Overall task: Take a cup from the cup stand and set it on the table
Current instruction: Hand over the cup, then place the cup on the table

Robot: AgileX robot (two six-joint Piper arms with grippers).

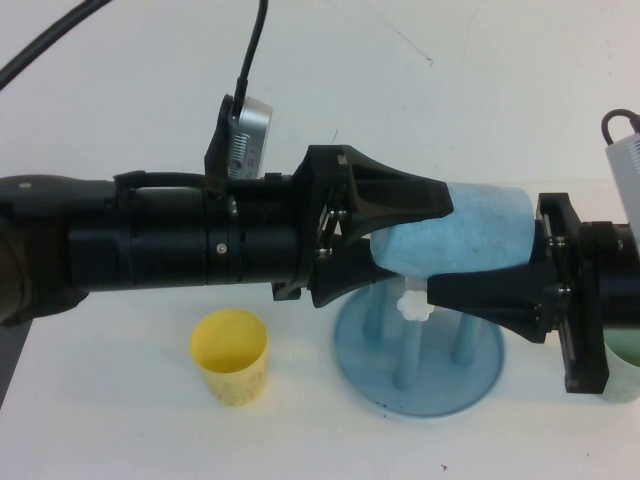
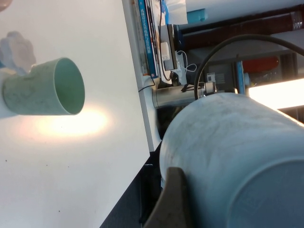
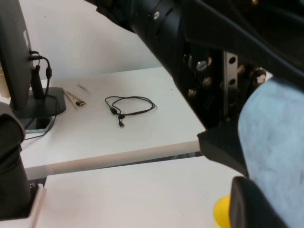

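The light blue speckled cup (image 1: 470, 232) lies sideways in the air above the cup stand (image 1: 420, 368), a round blue base with pegs and a white flower cap (image 1: 413, 306). My left gripper (image 1: 405, 232) reaches in from the left and is shut on the cup's base end, one finger across the far side and one on the near side. The cup fills the lower right of the left wrist view (image 2: 237, 156). My right gripper (image 1: 450, 288) reaches in from the right along the cup's near side. The cup also shows in the right wrist view (image 3: 278, 142). The white table (image 1: 120, 430) lies below.
A yellow cup (image 1: 230, 355) stands on the table left of the stand and shows in the right wrist view (image 3: 221, 214). A pale green cup (image 1: 625, 352) stands at the right edge behind my right gripper and shows in the left wrist view (image 2: 45, 88). The table's edge is at the lower left.
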